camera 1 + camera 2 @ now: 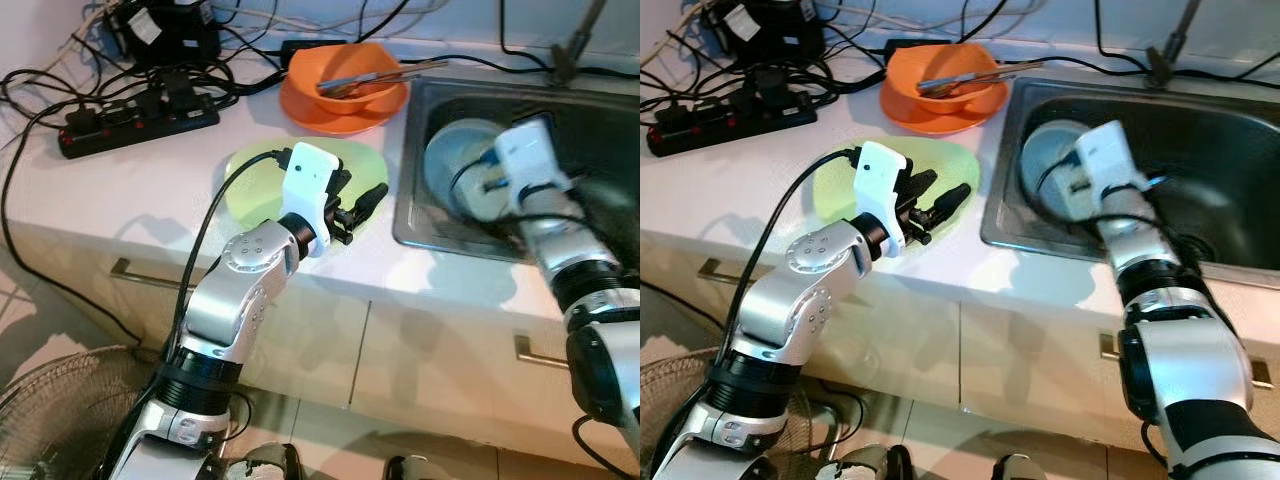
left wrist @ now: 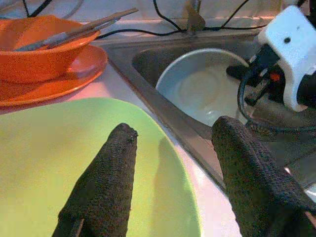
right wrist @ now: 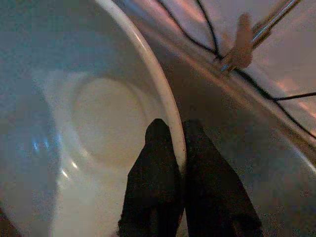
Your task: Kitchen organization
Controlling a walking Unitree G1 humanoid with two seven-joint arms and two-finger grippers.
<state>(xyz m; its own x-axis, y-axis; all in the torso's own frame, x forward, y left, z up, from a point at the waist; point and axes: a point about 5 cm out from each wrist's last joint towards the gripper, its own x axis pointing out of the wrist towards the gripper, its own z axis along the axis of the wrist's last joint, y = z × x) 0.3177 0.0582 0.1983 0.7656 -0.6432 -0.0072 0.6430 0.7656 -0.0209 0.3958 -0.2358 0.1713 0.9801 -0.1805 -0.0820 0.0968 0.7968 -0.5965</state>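
Note:
A pale blue-white bowl (image 1: 452, 162) leans inside the steel sink (image 1: 600, 130). My right gripper (image 3: 178, 148) is shut on its rim, one finger inside and one outside. A light green plate (image 1: 250, 180) lies flat on the counter left of the sink. My left gripper (image 2: 173, 163) hovers open just over the plate's right edge, its fingers (image 2: 106, 182) pointing toward the sink. An orange bowl (image 1: 345, 75) with metal utensils (image 1: 385, 75) sits on an orange plate (image 1: 340, 118) at the back of the counter.
A black power strip (image 1: 140, 115) and tangled cables (image 1: 60, 80) cover the counter's back left. The faucet base (image 1: 565, 60) stands behind the sink. Cabinet drawers with handles (image 1: 140, 272) lie below the counter, and a floor fan (image 1: 60, 420) stands at the lower left.

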